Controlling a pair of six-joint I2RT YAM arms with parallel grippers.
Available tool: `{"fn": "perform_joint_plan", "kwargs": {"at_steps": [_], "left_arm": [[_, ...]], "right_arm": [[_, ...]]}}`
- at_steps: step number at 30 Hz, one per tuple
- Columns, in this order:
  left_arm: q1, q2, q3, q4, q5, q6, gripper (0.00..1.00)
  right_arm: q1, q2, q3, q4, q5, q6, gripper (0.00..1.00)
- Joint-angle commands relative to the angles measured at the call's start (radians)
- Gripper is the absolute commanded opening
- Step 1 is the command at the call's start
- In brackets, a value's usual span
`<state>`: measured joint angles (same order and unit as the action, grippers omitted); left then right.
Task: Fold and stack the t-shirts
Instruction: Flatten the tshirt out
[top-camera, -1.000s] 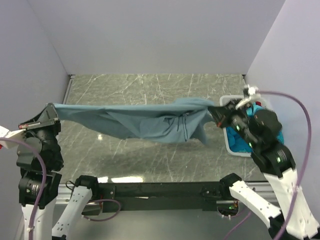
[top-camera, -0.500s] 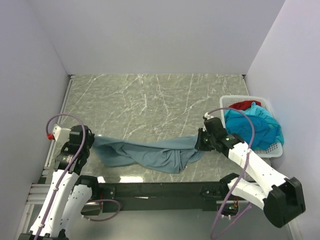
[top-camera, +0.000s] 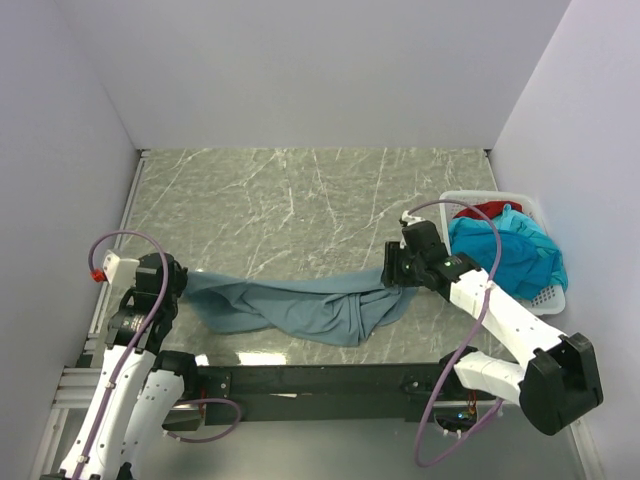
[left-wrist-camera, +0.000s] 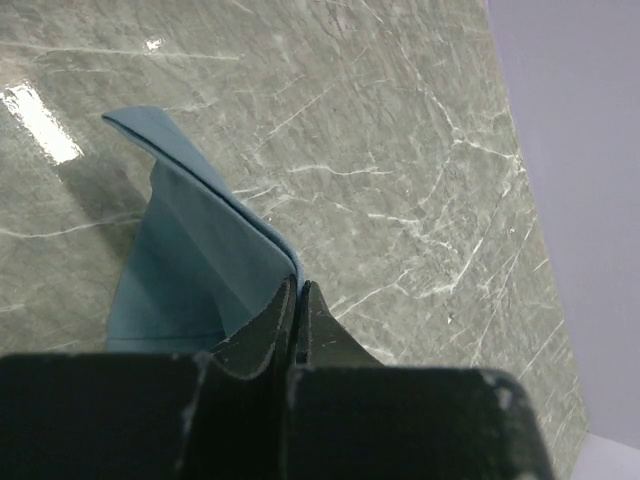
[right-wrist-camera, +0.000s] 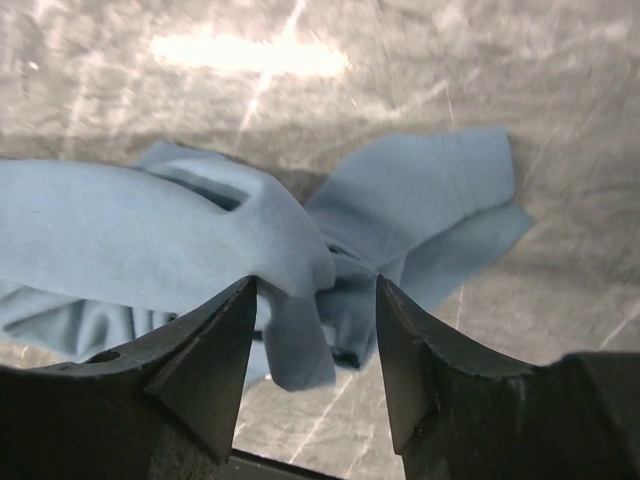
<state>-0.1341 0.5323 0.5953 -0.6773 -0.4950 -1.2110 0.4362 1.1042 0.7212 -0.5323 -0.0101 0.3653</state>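
Observation:
The large grey-blue t-shirt (top-camera: 300, 308) lies in a crumpled band across the near part of the marble table. My left gripper (top-camera: 185, 283) is shut on its left corner; in the left wrist view the cloth (left-wrist-camera: 190, 250) runs into the closed tips of that gripper (left-wrist-camera: 298, 286). My right gripper (top-camera: 391, 277) stands open over the shirt's right end. In the right wrist view a loose bunch of the cloth (right-wrist-camera: 150, 230) hangs between the spread jaws of the right gripper (right-wrist-camera: 315, 292), and neither jaw presses on it. A turquoise t-shirt (top-camera: 510, 255) and a red one (top-camera: 487, 210) lie in the basket.
The white lattice basket (top-camera: 547, 293) stands at the table's right edge, just beyond my right arm. Pale walls close in the left, back and right sides. The black rail of the arm bases runs along the near edge.
A second ago the shirt hung stretched in the air between both grippers. It has come down onto the near part of the table, and my right gripper has opened and let go.

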Motion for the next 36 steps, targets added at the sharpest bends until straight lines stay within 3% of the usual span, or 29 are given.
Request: {"fn": "perform_joint_plan", "kwargs": {"at_steps": [1,3,5,6,8,17,27,32,36], "left_arm": [[0.005,-0.008,0.009,0.038,-0.013,0.022,0.01],[0.005,-0.005,0.008,0.033,-0.014,0.019,0.01],[0.005,-0.002,0.008,0.032,-0.016,0.019,0.01],[0.005,-0.002,0.008,0.032,-0.019,0.021,0.01],[0.005,-0.003,0.014,0.022,-0.027,0.018,0.01],[0.005,-0.029,0.102,0.041,-0.051,0.022,0.01],[0.005,-0.029,0.530,0.247,-0.080,0.142,0.01],[0.005,-0.008,0.730,0.311,-0.025,0.252,0.01],[0.005,-0.003,0.891,0.360,0.029,0.320,0.01]], "right_arm": [[0.003,0.022,0.052,0.064,-0.020,-0.040,0.58],[0.006,0.039,0.060,0.074,-0.046,-0.031,0.52],[0.004,0.060,0.064,0.074,-0.053,-0.016,0.39],[0.006,0.065,0.066,0.074,-0.045,-0.012,0.21],[0.006,0.062,0.072,0.066,-0.025,0.001,0.01],[0.006,-0.111,0.203,-0.009,0.040,-0.014,0.00],[0.009,-0.357,0.593,-0.028,0.039,-0.058,0.00],[0.009,-0.388,0.840,-0.057,0.013,-0.077,0.00],[0.007,-0.394,0.997,-0.078,-0.097,-0.083,0.00]]}}
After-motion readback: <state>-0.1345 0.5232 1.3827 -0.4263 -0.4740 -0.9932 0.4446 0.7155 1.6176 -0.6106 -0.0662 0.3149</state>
